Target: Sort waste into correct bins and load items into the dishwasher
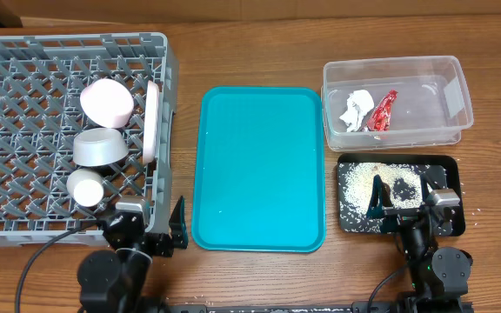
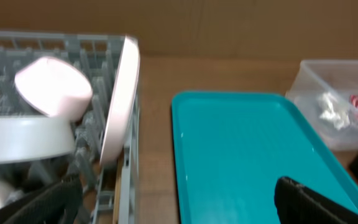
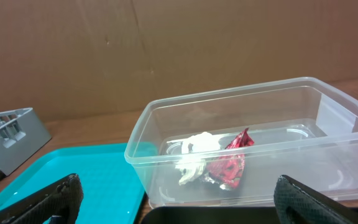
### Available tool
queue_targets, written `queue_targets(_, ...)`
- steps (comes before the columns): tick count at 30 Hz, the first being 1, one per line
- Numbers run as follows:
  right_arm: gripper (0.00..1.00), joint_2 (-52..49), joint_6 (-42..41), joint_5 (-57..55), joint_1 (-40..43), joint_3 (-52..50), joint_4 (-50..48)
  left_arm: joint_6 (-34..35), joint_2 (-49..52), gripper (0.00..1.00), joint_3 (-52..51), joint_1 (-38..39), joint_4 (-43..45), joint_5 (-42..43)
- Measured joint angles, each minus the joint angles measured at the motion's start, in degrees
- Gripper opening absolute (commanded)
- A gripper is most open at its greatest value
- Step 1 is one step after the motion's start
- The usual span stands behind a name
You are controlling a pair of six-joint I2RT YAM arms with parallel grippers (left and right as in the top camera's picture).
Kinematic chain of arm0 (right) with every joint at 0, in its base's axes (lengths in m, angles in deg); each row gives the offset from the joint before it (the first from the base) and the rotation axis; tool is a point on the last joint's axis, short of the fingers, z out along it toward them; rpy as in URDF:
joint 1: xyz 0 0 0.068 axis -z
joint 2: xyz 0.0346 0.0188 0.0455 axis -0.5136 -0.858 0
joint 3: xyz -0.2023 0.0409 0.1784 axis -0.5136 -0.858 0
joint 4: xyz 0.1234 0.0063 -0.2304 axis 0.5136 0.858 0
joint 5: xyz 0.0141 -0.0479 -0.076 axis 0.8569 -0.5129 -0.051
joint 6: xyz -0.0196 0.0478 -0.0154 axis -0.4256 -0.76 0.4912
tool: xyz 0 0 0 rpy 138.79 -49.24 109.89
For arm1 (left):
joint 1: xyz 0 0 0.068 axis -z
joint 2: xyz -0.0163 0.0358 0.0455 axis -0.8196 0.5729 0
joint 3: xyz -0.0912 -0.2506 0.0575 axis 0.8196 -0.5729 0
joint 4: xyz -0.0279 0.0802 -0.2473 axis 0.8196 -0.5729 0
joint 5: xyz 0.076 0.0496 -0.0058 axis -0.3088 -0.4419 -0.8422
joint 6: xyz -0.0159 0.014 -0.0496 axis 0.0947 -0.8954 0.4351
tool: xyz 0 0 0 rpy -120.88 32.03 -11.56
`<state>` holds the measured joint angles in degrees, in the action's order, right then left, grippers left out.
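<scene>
You've got L pincer [image 1: 150, 224] & R pincer [image 1: 403, 202] both apart, empty. Red wrapper [image 1: 384, 110] + napkin [image 1: 354, 109] lie in clear tub [image 1: 459, 130], rice [image 1: 355, 183] in black tray [image 1: 342, 228]. Plate [image 1: 152, 122] stands on edge in dish rack [image 1: 24, 52], prob. to drain.

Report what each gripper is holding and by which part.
Nothing is held. The left gripper and the right gripper both stand open, with no object between their fingers.
</scene>
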<state>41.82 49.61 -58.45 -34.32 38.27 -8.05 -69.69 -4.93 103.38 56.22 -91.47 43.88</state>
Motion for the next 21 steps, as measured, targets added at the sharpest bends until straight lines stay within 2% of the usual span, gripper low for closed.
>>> queue_targets(5,1.00,0.00,0.02,0.00,0.00,0.00,-0.04,-0.22,-5.66,1.00,-10.58,0.37,15.26,-0.04)
queue_targets(6,1.00,0.00,0.00,0.02,0.00,0.00,-0.02,-0.31,-6.43,1.00,-13.66,0.37,21.11,-0.24)
queue_targets(11,1.00,0.00,0.00,0.00,0.00,0.00,-0.07,-0.42,-6.71,1.00,-20.63,0.37,35.36,-1.62)
queue_targets(13,1.00,0.00,0.02,0.04,0.00,0.00,-0.02,-0.42,-6.82,1.00,-22.03,0.37,35.26,-2.16)
queue_targets(17,1.00,0.00,0.02,0.02,0.00,0.00,-0.02,-0.42,-6.80,1.00,-22.86,0.37,27.89,-2.64)
queue_targets(21,1.00,0.00,0.00,0.00,0.00,0.00,-0.02,-0.42,-6.82,1.00,-23.08,0.63,27.67,-3.28)
